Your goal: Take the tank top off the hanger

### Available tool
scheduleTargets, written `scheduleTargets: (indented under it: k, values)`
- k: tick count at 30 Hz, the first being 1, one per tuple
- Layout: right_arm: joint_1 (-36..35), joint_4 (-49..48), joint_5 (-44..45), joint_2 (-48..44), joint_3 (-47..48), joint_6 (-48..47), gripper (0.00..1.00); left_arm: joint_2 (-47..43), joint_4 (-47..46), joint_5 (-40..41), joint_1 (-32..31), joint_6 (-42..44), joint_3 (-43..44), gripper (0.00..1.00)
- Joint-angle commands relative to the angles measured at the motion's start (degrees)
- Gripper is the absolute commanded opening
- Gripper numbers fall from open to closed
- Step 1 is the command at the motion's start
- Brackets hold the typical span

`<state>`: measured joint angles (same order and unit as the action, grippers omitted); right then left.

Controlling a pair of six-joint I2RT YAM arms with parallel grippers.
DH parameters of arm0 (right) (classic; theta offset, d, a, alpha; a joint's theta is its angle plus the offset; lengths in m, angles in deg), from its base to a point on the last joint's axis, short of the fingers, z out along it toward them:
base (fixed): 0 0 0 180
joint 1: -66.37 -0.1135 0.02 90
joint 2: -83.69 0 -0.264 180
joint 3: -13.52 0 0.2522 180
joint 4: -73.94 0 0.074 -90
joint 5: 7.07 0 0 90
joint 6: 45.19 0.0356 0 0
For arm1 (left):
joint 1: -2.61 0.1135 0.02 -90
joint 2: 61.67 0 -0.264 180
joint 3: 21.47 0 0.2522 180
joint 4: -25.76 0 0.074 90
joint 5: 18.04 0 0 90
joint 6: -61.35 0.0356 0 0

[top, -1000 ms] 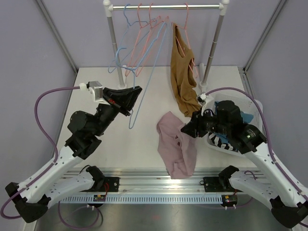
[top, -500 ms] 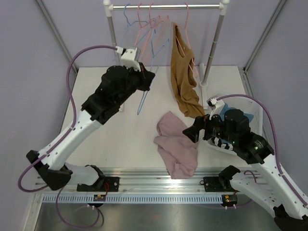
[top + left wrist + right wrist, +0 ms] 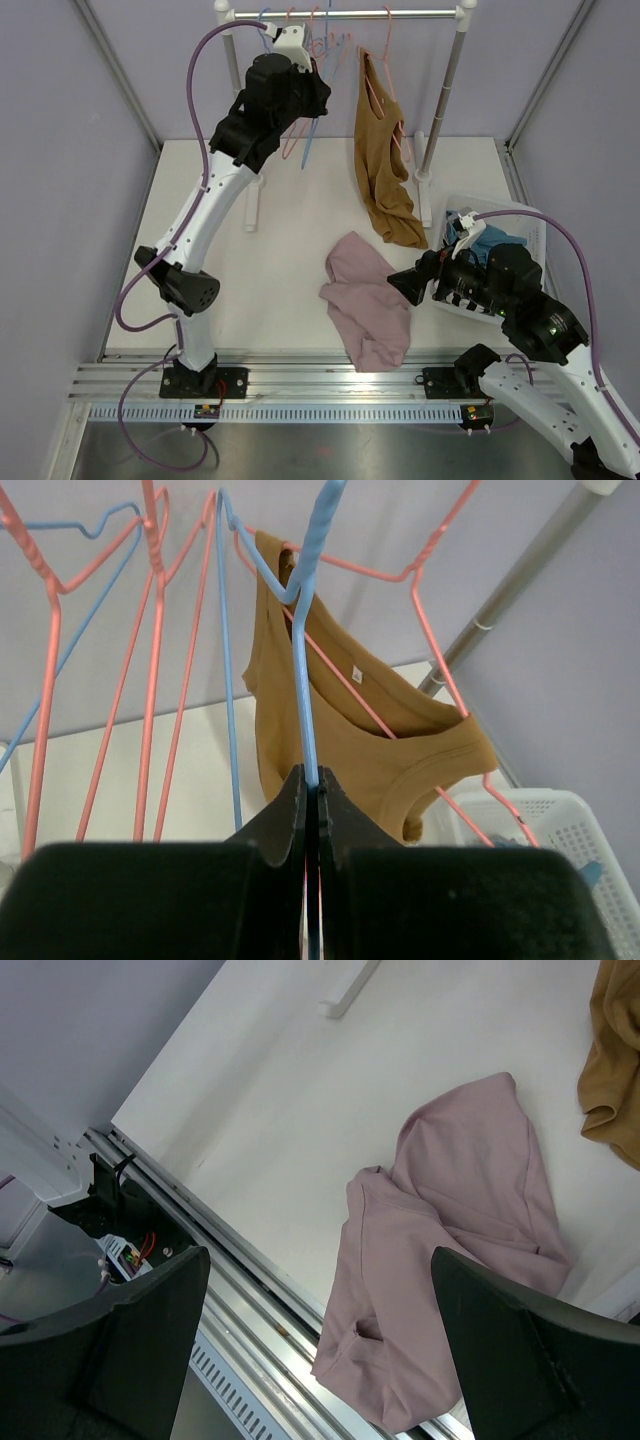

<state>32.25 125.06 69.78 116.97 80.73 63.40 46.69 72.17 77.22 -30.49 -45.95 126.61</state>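
A brown tank top [image 3: 380,170] [image 3: 330,750] hangs on a pink hanger [image 3: 386,50] [image 3: 440,650] at the right of the rail. High at the rail, my left gripper [image 3: 310,85] [image 3: 312,780] is shut on the wire of a bare blue hanger [image 3: 304,152] [image 3: 305,680]. A pink tank top [image 3: 365,300] [image 3: 450,1220] lies crumpled on the table near the front edge. My right gripper [image 3: 408,283] [image 3: 320,1252] hovers open just right of it and above it, with nothing between its fingers. The brown top's hem [image 3: 612,1050] shows at the right wrist view's top right corner.
Several empty pink and blue hangers [image 3: 285,45] hang on the rack rail [image 3: 350,14]. A white basket [image 3: 520,225] holding blue cloth stands at the right. The rack's posts [image 3: 240,110] and white foot [image 3: 345,990] stand on the table. A metal track [image 3: 320,380] runs along the front.
My left arm has carried the blue hanger from over the table back to the rail. My right gripper has opened wide and drawn back to the right of the pink tank top.
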Motion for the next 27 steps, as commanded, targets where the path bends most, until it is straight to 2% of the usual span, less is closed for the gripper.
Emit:
scheduleTargets:
  k: [1, 6, 18, 24, 27]
  values:
    - [-0.4, 0.2, -0.2, -0.5, 0.4, -1.0, 0.99, 1.6, -10.4, -2.7, 0.8, 1.2, 0.4, 0.0]
    - [-0.2, -1.4, -1.5, -2.6, -1.6, 0.0, 1.0, 7.6, -11.5, -2.0, 2.0, 1.5, 8.7, 0.0]
    - [-0.3, -4.1, -6.1, -3.7, -4.9, 2.8, 1.0, 13.7, -14.8, -2.2, 3.7, -0.7, 10.9, 0.0]
    - [-0.3, -4.1, -3.0, -3.2, -7.1, 3.5, 0.99, 14.1, -11.0, -1.7, 3.7, -1.5, 10.5, 0.0]
    - [-0.3, -3.8, -1.5, -1.6, -7.2, 4.3, 1.0, 11.8, -10.2, -1.0, 3.7, -2.4, 6.9, 0.0]
